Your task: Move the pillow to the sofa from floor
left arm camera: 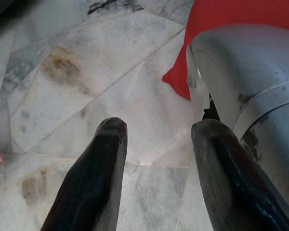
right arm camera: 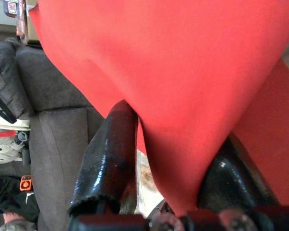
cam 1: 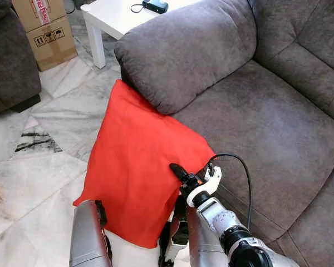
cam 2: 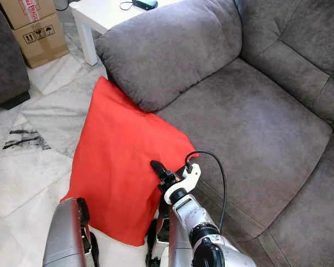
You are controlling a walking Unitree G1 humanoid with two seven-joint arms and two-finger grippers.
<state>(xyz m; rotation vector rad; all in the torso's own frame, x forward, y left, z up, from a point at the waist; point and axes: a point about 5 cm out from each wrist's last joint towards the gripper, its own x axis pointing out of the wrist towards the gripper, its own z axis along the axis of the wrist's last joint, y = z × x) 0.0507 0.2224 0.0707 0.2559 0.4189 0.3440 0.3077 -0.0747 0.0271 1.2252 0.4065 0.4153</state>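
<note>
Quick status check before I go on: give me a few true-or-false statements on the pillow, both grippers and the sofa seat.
1. The red pillow leans against the grey sofa. True.
2. The right gripper is shut on the pillow's edge. True; the right wrist view shows red fabric between its fingers.
3. The left gripper grips the pillow. False; it is open over the marble floor, holding nothing.
4. The pillow lies flat on the sofa seat. False; it stands tilted beside the sofa.
</note>
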